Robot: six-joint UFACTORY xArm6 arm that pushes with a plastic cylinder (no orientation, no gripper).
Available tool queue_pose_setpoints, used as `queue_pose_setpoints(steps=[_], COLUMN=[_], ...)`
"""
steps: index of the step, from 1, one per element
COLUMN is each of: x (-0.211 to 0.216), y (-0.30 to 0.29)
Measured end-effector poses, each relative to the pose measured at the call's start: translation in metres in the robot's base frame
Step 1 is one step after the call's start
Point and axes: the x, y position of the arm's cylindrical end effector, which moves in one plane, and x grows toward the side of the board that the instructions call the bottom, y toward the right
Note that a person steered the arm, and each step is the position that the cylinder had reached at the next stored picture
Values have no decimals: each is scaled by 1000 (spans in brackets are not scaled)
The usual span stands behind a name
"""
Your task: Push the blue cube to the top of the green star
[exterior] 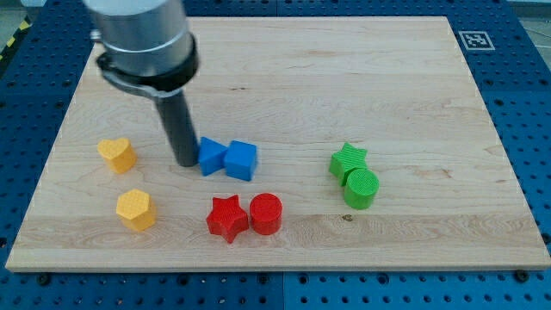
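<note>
The blue cube (242,160) sits near the board's middle, touching a second blue block (211,156) of unclear shape on its left. My tip (187,162) stands right against the left side of that second blue block. The green star (348,160) lies well to the right of the blue cube, at about the same height in the view. A green cylinder (361,188) touches the star at its lower right.
A red star (226,218) and a red cylinder (266,213) sit just below the blue blocks. A yellow heart (116,154) and a yellow hexagon (136,209) lie at the left. An AR tag (473,40) lies just outside the wooden board's top right corner.
</note>
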Motion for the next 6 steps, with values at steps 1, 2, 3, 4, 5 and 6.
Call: queue_pose_setpoints(steps=[1,2,3,4,5,6], x=[0,0,15,24,31,47], y=[39,51,44,52,58,65])
